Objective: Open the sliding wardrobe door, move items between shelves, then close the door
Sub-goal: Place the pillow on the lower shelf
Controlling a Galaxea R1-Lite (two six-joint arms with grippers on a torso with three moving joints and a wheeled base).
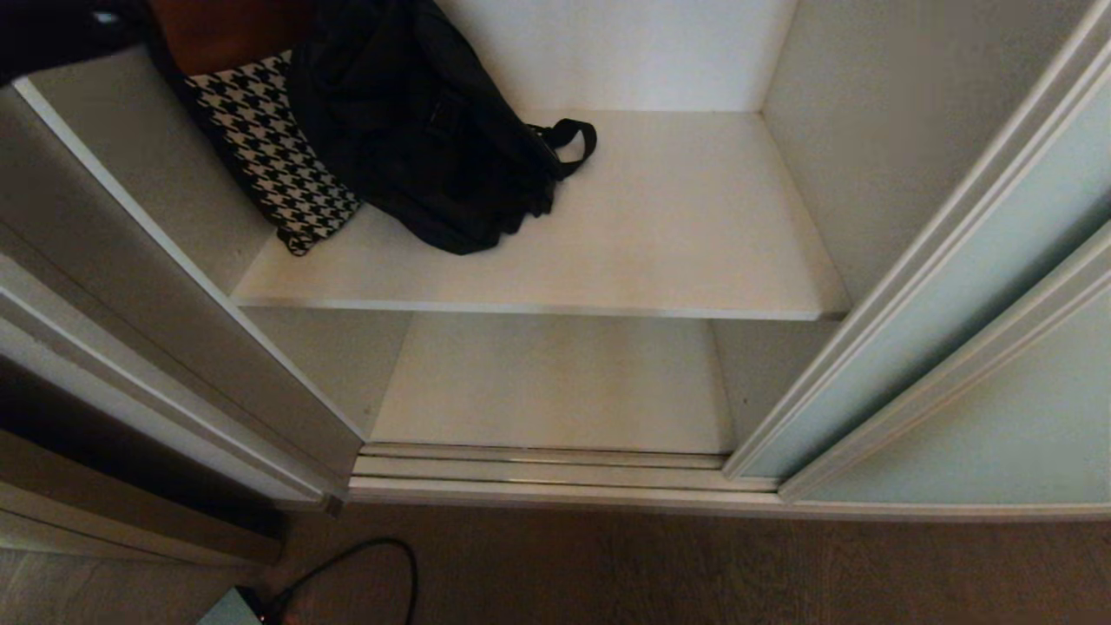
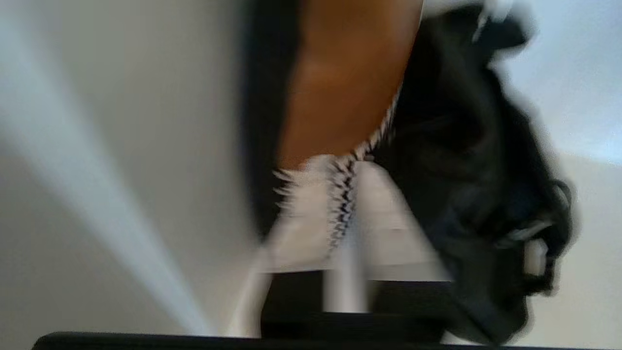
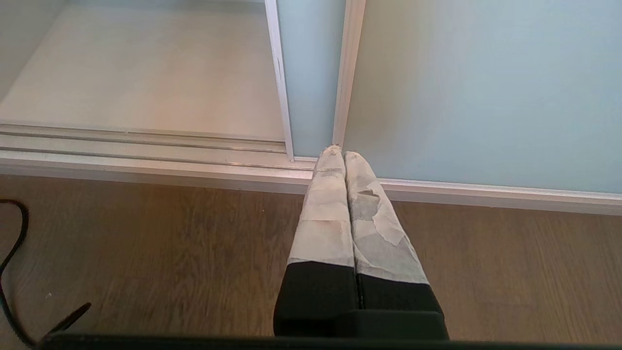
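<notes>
Two right gripper (image 3: 338,153) fingers pressed together.

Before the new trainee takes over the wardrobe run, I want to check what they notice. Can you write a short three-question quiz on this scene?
1. True or false: the sliding wardrobe door is slid aside, leaving the shelves exposed.
2. Which shelf holds the black bag? A) upper shelf B) lower shelf C) the wood floor
3. Fill in: the right gripper hangs over the floor by the door track, fingers ____.

Key: 1 true. 2 A; it lies at the left, beside a houndstooth bag. 3 shut, holding nothing.
</notes>
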